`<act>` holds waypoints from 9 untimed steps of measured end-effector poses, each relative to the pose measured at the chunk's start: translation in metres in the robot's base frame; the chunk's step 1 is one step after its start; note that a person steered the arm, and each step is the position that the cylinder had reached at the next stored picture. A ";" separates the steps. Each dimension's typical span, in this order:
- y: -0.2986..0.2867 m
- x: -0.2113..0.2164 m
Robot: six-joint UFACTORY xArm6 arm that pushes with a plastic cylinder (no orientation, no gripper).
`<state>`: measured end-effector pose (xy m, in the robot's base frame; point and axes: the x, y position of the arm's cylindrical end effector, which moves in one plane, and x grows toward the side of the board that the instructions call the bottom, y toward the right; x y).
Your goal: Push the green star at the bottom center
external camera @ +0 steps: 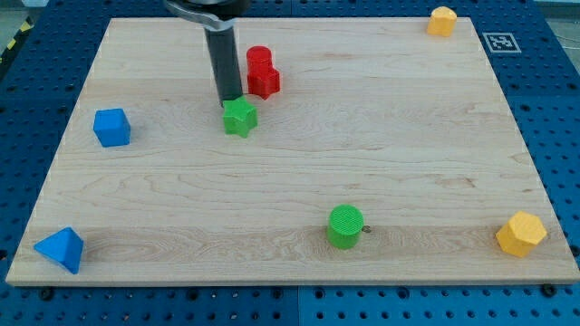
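Note:
A green star [240,117] lies on the wooden board [299,172], left of centre in the upper half. My tip [230,100] stands right at the star's top edge, slightly to its left, touching or nearly touching it. The dark rod rises from there to the view's top. A red block [263,73] sits just to the upper right of the star and right of the rod.
A green cylinder [345,225] stands at the bottom centre-right. A blue cube [111,127] is at the left, a blue triangle [61,249] at the bottom left corner. Yellow blocks sit at the top right [441,20] and bottom right [521,234].

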<state>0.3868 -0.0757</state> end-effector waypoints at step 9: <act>0.021 0.174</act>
<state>0.5610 -0.0546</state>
